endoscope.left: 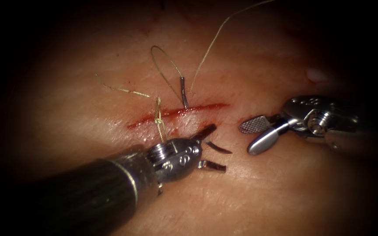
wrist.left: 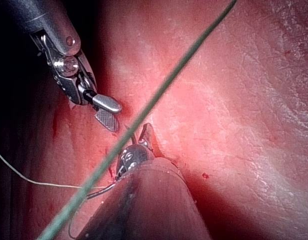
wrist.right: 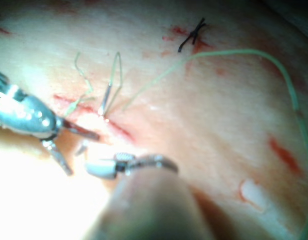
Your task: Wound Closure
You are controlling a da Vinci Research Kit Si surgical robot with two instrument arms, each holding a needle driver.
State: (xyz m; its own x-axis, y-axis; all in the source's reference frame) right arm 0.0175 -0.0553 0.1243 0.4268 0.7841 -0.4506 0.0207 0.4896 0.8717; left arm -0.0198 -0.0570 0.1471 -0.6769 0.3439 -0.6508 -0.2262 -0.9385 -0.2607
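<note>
While both tools gape empty, the left tool sits at 6 o'clock of the cut, the right tool at 4. The needle stands in the cut with its tip out by the left jaws. Likely mid-stitch; regrasping it looks next.

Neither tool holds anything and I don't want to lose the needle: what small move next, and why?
Probably close the left tool on the tip of the needle. The needle stands in the tissue at the cut, its back end upright, and its tip shows between the left tool's open jaws. The right tool, open and empty, lies further off.
</note>
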